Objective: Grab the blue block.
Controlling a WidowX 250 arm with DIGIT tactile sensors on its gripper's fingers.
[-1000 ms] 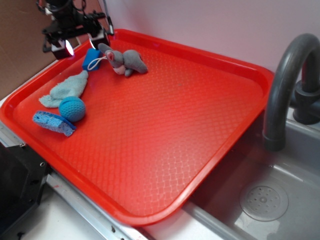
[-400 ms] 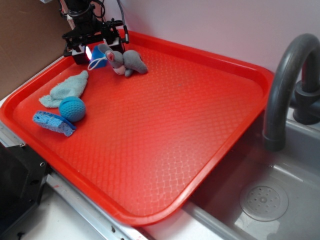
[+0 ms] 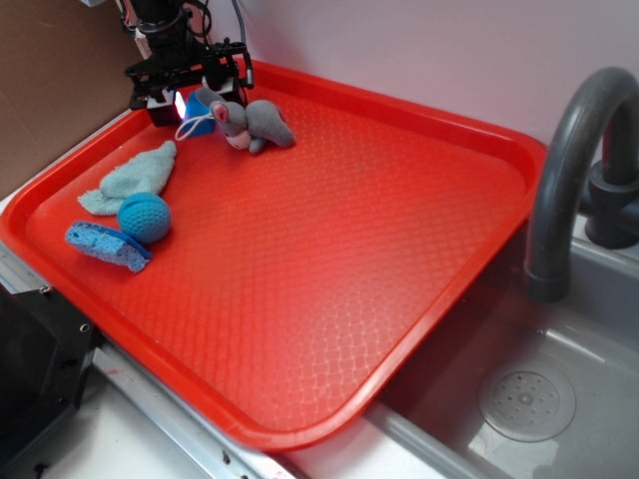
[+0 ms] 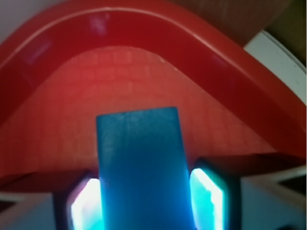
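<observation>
**Jaws straddle the block at the tray's far corner**

Exterior view: a red tray (image 3: 329, 249) lies on the counter (image 3: 130, 419) beside a grey sink (image 3: 559, 379) with a dark faucet (image 3: 569, 160). The gripper (image 3: 190, 98) is low over the tray's far left corner, its black arm rising out of the top of the picture. Between its fingers only a small patch of the block (image 3: 199, 102) shows, bright blue, just behind the mouse (image 3: 250, 122). The grey plush mouse lies on its side, its head close against the gripper, and a white loop of string (image 3: 193, 127) hangs beside its nose. Nearer the camera along the left side of the tray lie a pale teal cloth (image 3: 135, 178), a round crocheted ball (image 3: 144, 217) touching the cloth's near edge, and a flat blue sponge (image 3: 108, 245) just in front of the ball. The rest of the tray's patterned floor is bare red.

Wrist view: the block (image 4: 141, 167) fills the lower middle of the picture, standing between the two fingers (image 4: 208, 196), whose pads glow cyan on either side. The jaws are spread around the block; the pads look to sit right at its sides, but the picture is blurred and it is hard to say whether they press it. Behind the block the tray's floor runs up to the curved rim of the corner (image 4: 144, 19), and a strip of white counter (image 4: 283, 62) shows beyond it at upper right.
</observation>
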